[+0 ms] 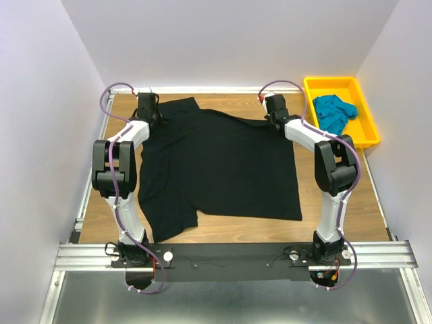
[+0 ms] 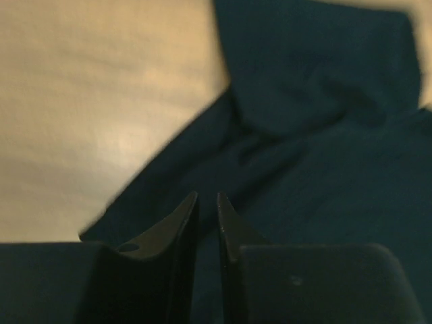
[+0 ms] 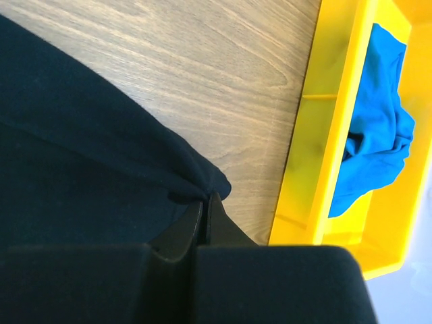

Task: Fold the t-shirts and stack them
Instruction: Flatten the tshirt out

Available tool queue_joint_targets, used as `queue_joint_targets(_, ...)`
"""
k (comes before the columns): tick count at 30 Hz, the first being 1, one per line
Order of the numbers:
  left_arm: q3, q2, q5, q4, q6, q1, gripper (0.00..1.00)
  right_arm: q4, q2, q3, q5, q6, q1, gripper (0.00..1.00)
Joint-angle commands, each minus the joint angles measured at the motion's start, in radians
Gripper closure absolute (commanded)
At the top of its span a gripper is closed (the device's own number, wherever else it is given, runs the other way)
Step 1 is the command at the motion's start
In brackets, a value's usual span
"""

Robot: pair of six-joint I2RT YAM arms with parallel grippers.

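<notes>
The black t-shirt [image 1: 216, 169] lies spread over the wooden counter [image 1: 236, 229]. The teal t-shirt [image 1: 334, 111] sits crumpled in a yellow tray [image 1: 358, 140] at the far right. From above, both arms cover the shirt's far corners. Up close, the right gripper [image 3: 204, 202] has its jaws pinched on the black edge. The left gripper [image 2: 207, 202] has its jaws narrowly apart over blurred cloth, and I cannot tell if they grip it.

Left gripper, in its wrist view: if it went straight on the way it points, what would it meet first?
Most likely the soft black cloth t-shirt, lying directly ahead of the left gripper; bare wooden tabletop shows only to the side. Depth is unclear in this blur.
</notes>
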Motion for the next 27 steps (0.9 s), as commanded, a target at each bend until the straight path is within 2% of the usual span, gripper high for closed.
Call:
queue_joint_targets(1,-0.028,0.022,0.016,-0.048,-0.047,0.001,0.78,0.022,0.023,-0.002,0.003,0.016,-0.014,0.99)
queue_joint_targets(5,-0.042,0.049,0.007,-0.062,-0.048,0.015,0.82,0.025,0.025,-0.019,-0.002,0.024,-0.025,1.0)
queue_joint_targets(6,-0.04,0.063,0.004,-0.064,-0.044,0.026,0.88,0.025,0.023,-0.027,-0.006,0.029,-0.034,0.99)
queue_joint_targets(9,-0.022,0.088,0.001,-0.096,-0.043,0.037,0.91,0.029,0.025,-0.036,-0.005,0.033,-0.054,0.99)
queue_joint_targets(13,0.002,0.126,-0.004,-0.126,-0.046,0.092,0.91,0.032,0.031,-0.045,0.009,0.043,-0.081,0.99)
queue_joint_targets(21,0.041,0.172,0.017,-0.171,-0.061,0.118,0.92,0.032,0.045,-0.027,0.023,0.066,-0.106,0.99)
queue_joint_targets(27,-0.002,0.137,0.025,-0.153,-0.077,0.129,0.92,0.032,0.069,0.006,0.048,0.055,-0.112,0.99)
